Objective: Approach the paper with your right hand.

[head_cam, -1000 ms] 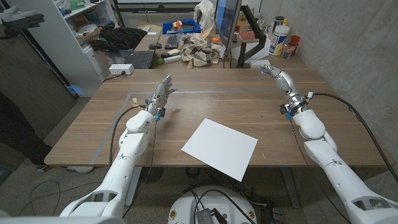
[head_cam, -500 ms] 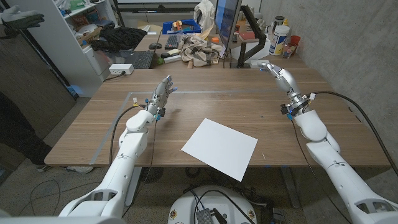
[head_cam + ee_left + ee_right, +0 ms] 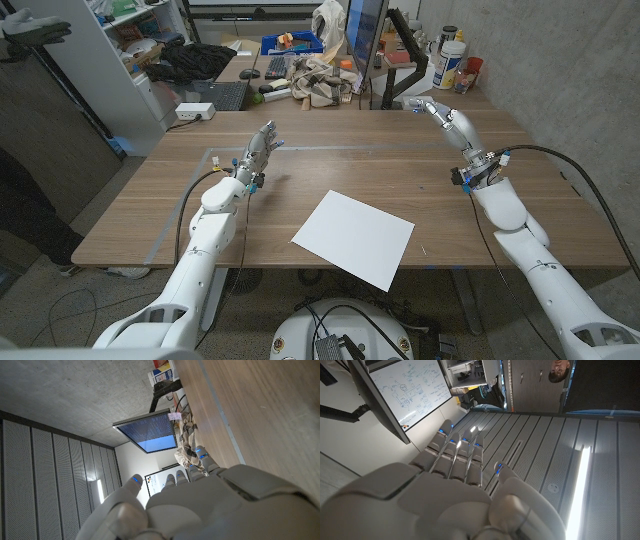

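Right robot hand has lifted farther from paper

Both arms are smooth, glossy white shells in rounded segments, each with a black cable running along it to a metal wrist. The left hand and right hand are pale grey, with small blue lights on the fingers.
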{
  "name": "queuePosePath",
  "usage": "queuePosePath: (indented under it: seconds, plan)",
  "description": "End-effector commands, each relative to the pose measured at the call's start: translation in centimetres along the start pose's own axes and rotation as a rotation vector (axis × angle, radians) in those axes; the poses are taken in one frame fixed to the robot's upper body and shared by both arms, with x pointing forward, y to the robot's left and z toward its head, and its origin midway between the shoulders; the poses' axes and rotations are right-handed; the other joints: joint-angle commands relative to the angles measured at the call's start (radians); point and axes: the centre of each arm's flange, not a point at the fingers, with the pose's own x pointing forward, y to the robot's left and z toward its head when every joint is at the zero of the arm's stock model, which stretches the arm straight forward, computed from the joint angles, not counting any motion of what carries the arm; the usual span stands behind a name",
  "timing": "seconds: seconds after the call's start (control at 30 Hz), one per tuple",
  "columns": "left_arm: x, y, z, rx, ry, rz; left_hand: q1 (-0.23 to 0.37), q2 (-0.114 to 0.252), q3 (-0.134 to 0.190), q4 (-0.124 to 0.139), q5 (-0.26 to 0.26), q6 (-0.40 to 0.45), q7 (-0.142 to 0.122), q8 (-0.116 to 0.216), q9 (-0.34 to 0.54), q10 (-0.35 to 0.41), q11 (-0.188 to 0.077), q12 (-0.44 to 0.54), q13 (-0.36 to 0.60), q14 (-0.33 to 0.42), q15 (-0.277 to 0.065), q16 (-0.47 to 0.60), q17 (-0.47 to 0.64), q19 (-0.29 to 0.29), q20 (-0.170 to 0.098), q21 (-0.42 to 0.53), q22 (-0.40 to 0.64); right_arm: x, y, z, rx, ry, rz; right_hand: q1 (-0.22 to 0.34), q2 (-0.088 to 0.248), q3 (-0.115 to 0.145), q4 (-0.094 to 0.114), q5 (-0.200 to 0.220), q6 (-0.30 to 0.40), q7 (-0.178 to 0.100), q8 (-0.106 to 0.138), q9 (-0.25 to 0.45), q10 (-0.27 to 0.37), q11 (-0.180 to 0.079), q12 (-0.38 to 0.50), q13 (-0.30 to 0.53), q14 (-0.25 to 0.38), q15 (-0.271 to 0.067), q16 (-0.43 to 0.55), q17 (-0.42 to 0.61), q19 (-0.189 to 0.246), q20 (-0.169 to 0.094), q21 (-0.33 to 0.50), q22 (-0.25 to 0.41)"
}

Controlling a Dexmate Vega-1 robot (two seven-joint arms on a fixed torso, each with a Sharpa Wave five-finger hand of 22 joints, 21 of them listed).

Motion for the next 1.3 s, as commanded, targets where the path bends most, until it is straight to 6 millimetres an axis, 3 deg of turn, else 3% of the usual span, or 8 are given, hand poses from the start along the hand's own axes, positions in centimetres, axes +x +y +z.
queuePosePath:
  seconds: [0.03, 0.77, 1.3]
  plan:
    - [-0.2, 0.3, 0.1, 0.003, -0.001, 0.0, -0.012, 0.068, 0.005, -0.001, 0.004, -0.054, -0.003, 0.005, 0.005, -0.022, -0.004, 0.005, 0.002, -0.083, -0.056, 0.006, 0.002, -0.129, -0.073, -0.003, 0.004, -0.1, 0.3, 2.3, -0.059, -0.101, 0.033, 0.009, 0.001, 0.011, 0.0, 0.006, 0.01, 0.004, 0.004, 0.002, 0.009, -0.002, 0.005, 0.001, 0.007, -0.049, -0.004, 0.001, 0.008, -0.07, 0.005, 0.003]
    - [-0.4, 0.5, 0.1, 0.023, -0.002, -0.006, -0.012, 0.068, 0.005, -0.001, 0.004, -0.051, -0.007, 0.005, 0.006, -0.021, -0.006, 0.004, 0.002, -0.083, -0.058, 0.005, 0.002, -0.126, -0.074, -0.007, 0.004, 0.7, 1.1, 6.0, -0.21, -0.242, 0.12, 0.011, -0.005, 0.016, -0.007, 0.01, 0.007, -0.001, -0.006, 0.003, 0.005, -0.006, -0.004, 0.001, 0.005, -0.049, -0.014, 0.001, -0.001, -0.069, -0.002, 0.003]
    - [-0.3, 0.7, -0.1, 0.029, -0.001, -0.012, -0.013, 0.067, 0.005, -0.002, 0.004, -0.051, -0.008, 0.005, 0.006, -0.02, -0.007, 0.004, 0.002, -0.082, -0.057, 0.004, 0.002, -0.125, -0.073, -0.01, 0.004, 1.0, 2.2, 7.2, -0.26, -0.311, 0.2, 0.011, -0.006, 0.02, -0.01, 0.012, 0.013, -0.004, -0.008, 0.003, 0.006, -0.01, -0.009, 0.001, 0.008, -0.053, -0.016, 0.002, -0.002, -0.072, -0.005, 0.003]
